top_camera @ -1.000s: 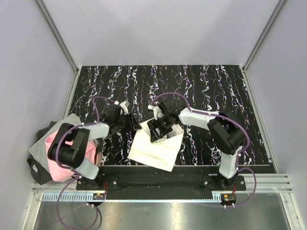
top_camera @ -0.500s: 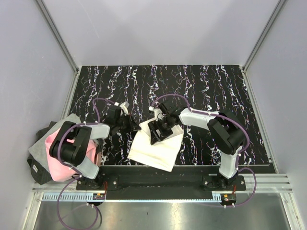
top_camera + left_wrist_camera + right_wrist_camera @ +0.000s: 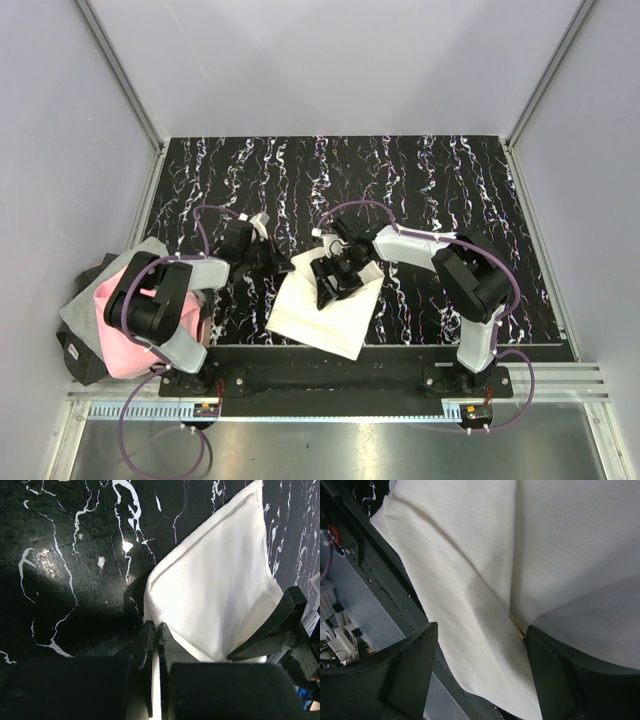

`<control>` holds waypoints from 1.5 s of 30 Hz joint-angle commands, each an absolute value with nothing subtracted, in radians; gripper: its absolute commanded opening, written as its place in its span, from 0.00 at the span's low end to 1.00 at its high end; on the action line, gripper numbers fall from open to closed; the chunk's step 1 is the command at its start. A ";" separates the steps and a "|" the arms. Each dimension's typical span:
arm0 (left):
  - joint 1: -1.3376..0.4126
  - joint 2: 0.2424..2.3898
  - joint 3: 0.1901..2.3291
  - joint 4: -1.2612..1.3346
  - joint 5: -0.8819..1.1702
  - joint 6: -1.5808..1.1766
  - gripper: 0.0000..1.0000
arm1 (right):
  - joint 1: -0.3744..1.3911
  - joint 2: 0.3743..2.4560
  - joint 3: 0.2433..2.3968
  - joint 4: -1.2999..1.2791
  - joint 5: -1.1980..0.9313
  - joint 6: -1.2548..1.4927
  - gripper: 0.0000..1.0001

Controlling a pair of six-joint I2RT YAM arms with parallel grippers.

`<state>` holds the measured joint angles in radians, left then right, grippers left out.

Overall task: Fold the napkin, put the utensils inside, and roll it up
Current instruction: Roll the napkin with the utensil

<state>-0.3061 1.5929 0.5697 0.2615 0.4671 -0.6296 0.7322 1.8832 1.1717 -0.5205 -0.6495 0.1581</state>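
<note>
Lying near the front edge of the black, white-veined table, the napkin is a cream cloth folded over on itself. Its near corner reaches over the dark rail where the arms are bolted. In the right wrist view the napkin fills most of the picture, with a straight hemmed edge of the upper layer running down across the layer beneath.

The left gripper sits at the napkin's far left corner. Its two fingers are pressed together with no gap, and a thin strip of the white cloth shows between them, so it has the napkin's edge pinched. From that wrist camera the napkin spreads away to the right, its stitched border visible and its corner lifted slightly off the table.

The right gripper is over the napkin's far part, just beside the left gripper. Its jaws stand wide apart, one dark finger on each side of the fold edge, and nothing is gripped between them. Whether the fingertips touch the cloth cannot be told.

Well to the left, at the table's edge beside the left arm's base, a pink and grey cloth lies bunched in a heap.
</note>
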 commanded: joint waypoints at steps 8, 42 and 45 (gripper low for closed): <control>-0.304 1.623 0.587 0.314 0.485 -0.627 0.00 | 0.715 1.908 1.288 -0.551 -0.473 0.153 0.79; -0.215 1.628 0.793 0.290 0.391 -0.742 0.69 | 1.190 1.819 1.239 -0.359 0.253 0.221 0.80; -0.198 1.576 0.772 0.247 0.384 -0.735 0.70 | 1.198 1.836 1.236 -0.339 0.261 0.200 0.77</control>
